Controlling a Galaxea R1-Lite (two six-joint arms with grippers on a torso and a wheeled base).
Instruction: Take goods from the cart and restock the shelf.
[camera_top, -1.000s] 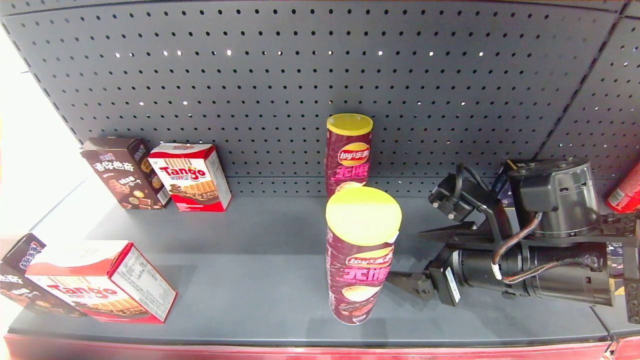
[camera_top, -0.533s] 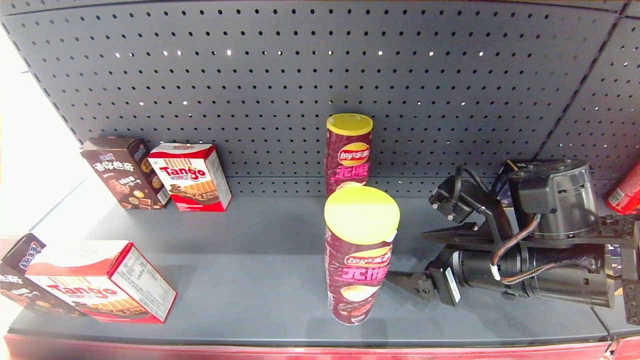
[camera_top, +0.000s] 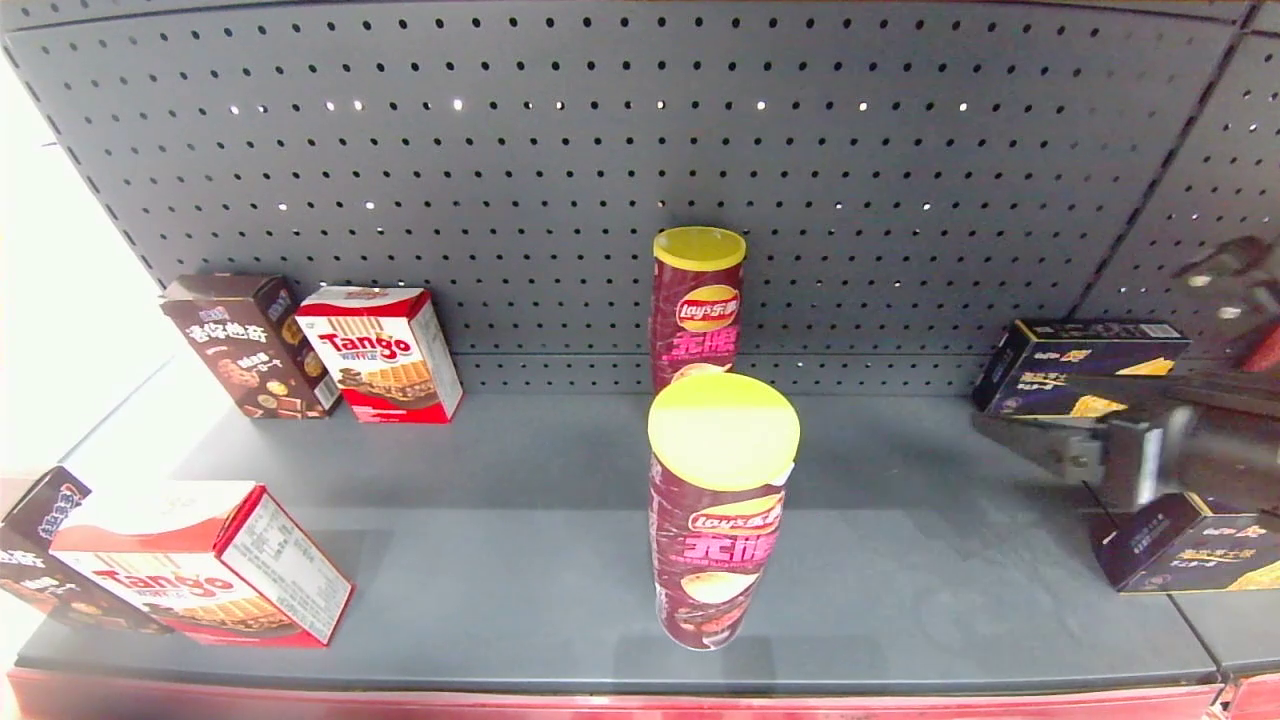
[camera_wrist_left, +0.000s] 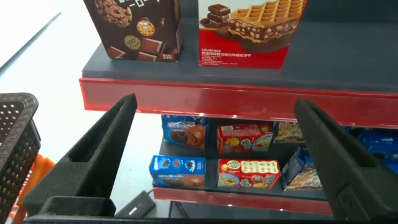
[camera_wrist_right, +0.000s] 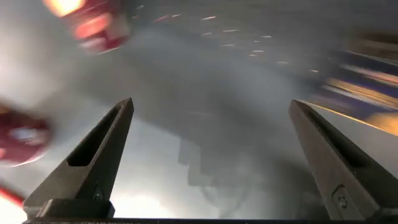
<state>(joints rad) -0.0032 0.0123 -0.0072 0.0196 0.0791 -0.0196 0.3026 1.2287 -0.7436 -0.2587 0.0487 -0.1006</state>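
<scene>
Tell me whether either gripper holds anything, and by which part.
Nothing is held: the left gripper and the right gripper are both open and empty.

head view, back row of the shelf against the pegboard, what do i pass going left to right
dark cookie box → red wafer box → rear chips can → dark blue box

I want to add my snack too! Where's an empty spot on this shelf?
Bare shelf lies between the back wafer box and the chip cans, and between the front can and the dark boxes. The left front corner is crowded.
</scene>
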